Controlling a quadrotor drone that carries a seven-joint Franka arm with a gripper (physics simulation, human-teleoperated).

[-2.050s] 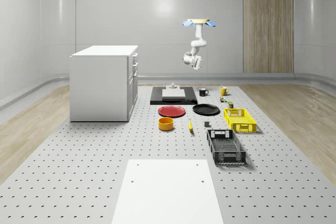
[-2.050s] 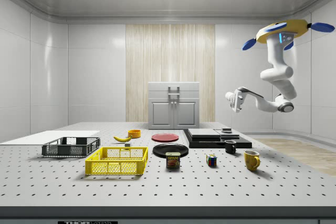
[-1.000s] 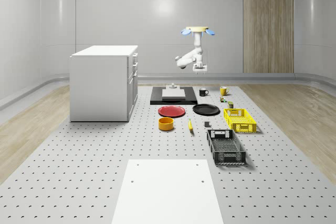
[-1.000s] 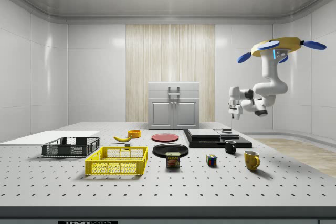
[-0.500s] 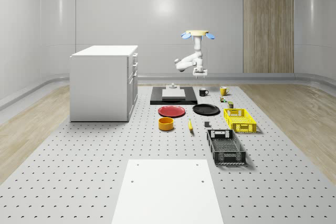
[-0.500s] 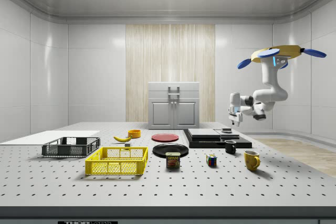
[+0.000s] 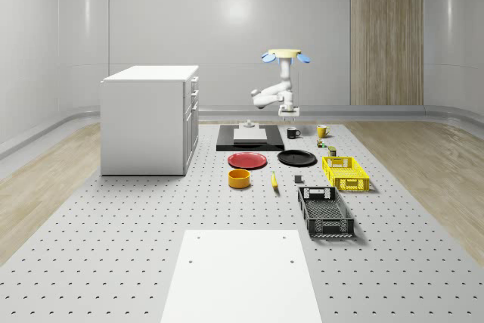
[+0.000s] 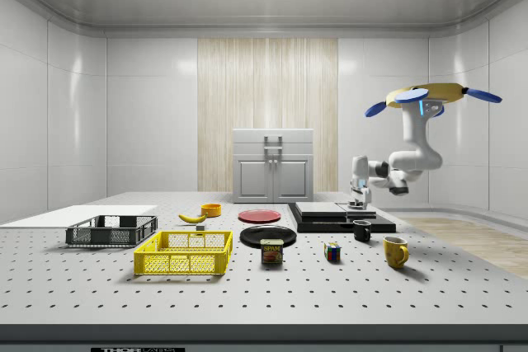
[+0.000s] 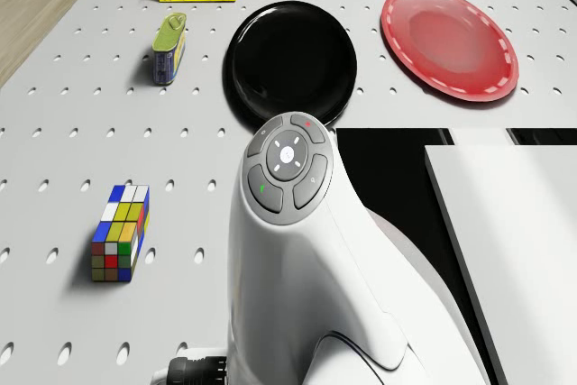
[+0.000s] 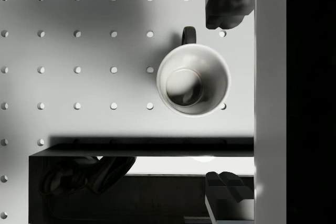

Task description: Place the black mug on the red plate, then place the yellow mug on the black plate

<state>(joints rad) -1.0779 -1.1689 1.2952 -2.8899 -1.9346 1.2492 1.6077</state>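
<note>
Standing upright under gripper (image 8: 360, 199): black mug (image 10: 193, 80), pale interior.

Two far fixed views across the table (image 7: 113, 262), drone view steeply down, wrist view straight down, close.

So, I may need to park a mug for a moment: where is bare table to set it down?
The widest bare stretch lies between the white cabinet and the white board, and around the board. It is crowded from the black plate past the yellow crate to the black crate, and around the black mug, under the gripper.
</note>
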